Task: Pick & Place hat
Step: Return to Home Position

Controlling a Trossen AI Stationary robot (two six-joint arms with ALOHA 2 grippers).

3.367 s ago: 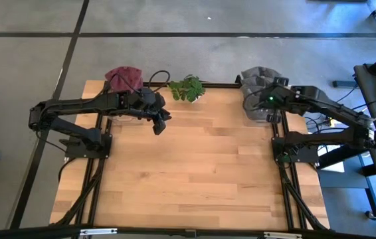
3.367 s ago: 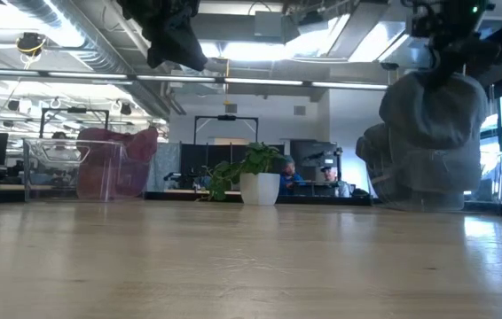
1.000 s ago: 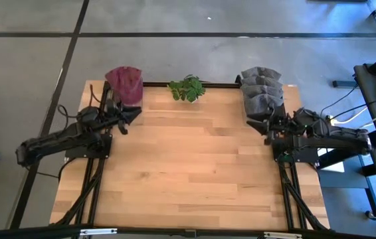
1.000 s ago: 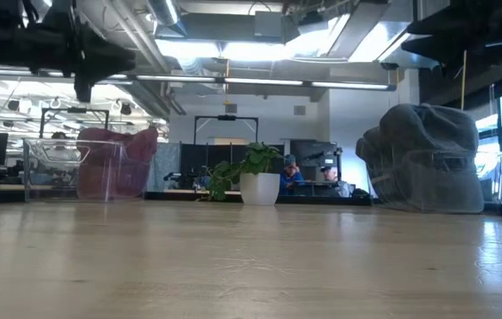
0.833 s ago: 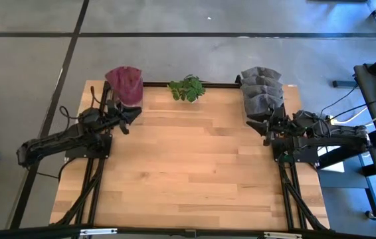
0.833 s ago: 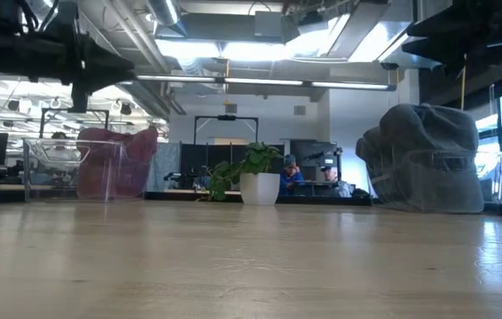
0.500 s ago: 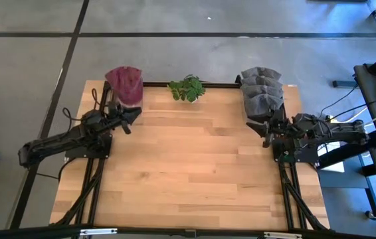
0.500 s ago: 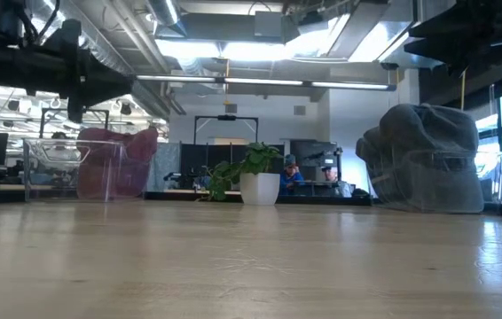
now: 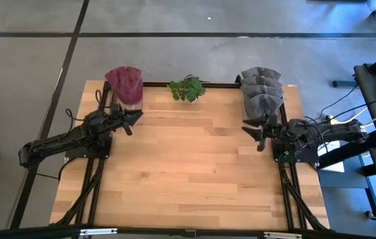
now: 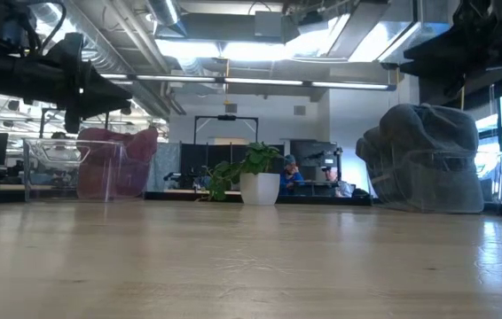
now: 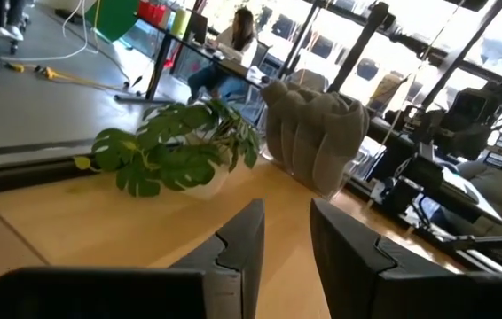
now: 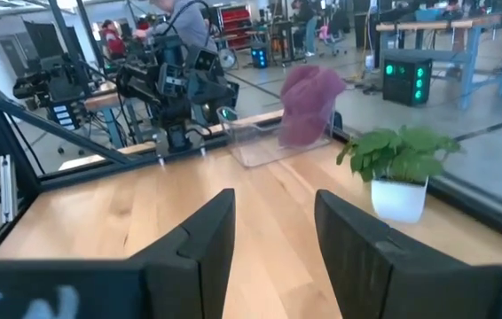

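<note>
A maroon hat [image 9: 125, 83] sits in a clear box [image 10: 65, 168] at the table's far left corner; the right wrist view also shows this hat [image 12: 309, 106]. A stack of grey hats [image 9: 262, 91] rests on the table at the far right. My left gripper [image 9: 133, 119] hovers just near-side of the maroon hat, open, with nothing between its fingers [image 11: 242, 244]. My right gripper [image 9: 254, 134] hovers just near-side of the grey stack, open and empty, its fingers [image 12: 198, 239] pointing toward the table's left.
A small potted plant [image 9: 187, 88] stands at the middle of the far edge. The wooden tabletop [image 9: 188, 166] stretches bare between the arms and toward the near edge. A black frame rail [image 9: 221, 84] runs along the far edge. People sit in the room beyond.
My right gripper has swung toward the table's left, away from the grey stack, while its arm has drawn back toward the right edge. My left gripper has edged a little toward the table's left and sunk slightly. Neither hat has moved.
</note>
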